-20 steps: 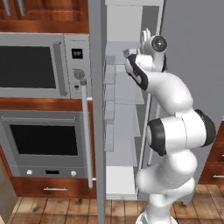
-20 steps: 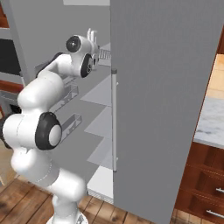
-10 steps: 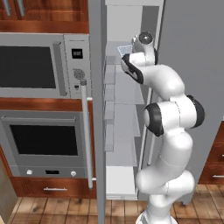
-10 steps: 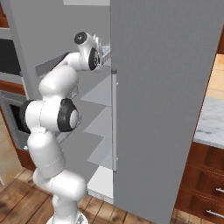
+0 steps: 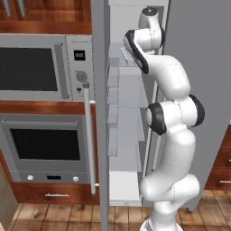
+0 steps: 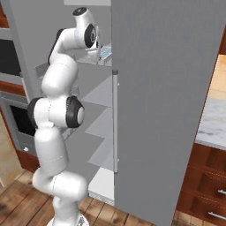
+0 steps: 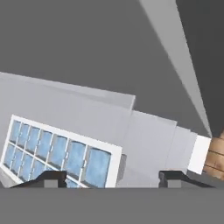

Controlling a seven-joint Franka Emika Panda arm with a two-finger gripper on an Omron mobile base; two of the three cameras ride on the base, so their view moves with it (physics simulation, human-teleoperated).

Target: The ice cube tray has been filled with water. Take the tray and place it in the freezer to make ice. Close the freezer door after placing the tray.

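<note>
The ice cube tray (image 7: 61,153), white with pale blue water (image 7: 96,167) in its cells, lies flat on an upper white shelf (image 5: 131,72) inside the open freezer (image 5: 131,126). The tray (image 5: 127,54) also shows beside my hand, and again as the tray (image 6: 105,51) on that shelf. My gripper (image 7: 113,178) hovers just over the tray's near end, open. Its fingertips (image 7: 52,177) stand wide apart and hold nothing. The freezer door (image 5: 100,113) stands swung open, edge-on, with its silver bar handle (image 5: 89,140).
A steel microwave (image 5: 40,67) and a wall oven (image 5: 45,144) sit left of the open door. The wider grey door (image 6: 167,110) is shut on the right. Lower white shelves (image 5: 126,122) run down the narrow compartment, close beside my arm.
My arm has straightened and its elbow has swung upright. The hand has risen a little at the top shelf. The tray stays on the shelf.
</note>
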